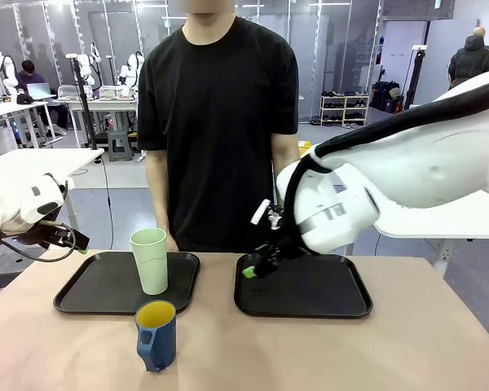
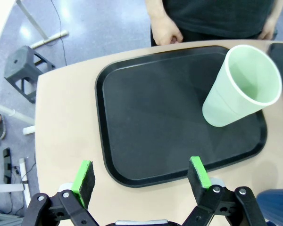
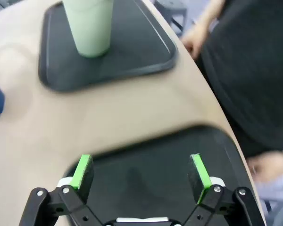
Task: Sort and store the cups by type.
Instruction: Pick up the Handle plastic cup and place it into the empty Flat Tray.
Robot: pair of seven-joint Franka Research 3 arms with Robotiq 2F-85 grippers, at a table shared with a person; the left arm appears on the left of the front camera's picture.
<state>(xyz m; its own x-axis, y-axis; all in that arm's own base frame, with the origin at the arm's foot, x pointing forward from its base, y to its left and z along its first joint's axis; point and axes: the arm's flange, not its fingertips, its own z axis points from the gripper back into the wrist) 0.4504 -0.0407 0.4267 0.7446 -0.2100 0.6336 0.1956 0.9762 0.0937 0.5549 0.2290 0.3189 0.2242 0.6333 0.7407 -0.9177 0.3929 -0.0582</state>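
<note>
Front view: mint tumbler (image 1: 149,261) and blue mug (image 1: 156,334) stand left of the spread-open right gripper (image 1: 254,267).

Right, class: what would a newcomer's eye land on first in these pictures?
The tall mint-green tumbler standing upright on the left black tray, with the blue mug, yellow inside, on the table in front of it. Then the bulky white right arm, its end effector open above the right tray.

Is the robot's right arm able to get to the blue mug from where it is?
Probably yes. The right gripper hangs open over the right tray, and the blue mug stands alone on the table with nothing between them. The green tumbler sits farther back on the left tray.
</note>
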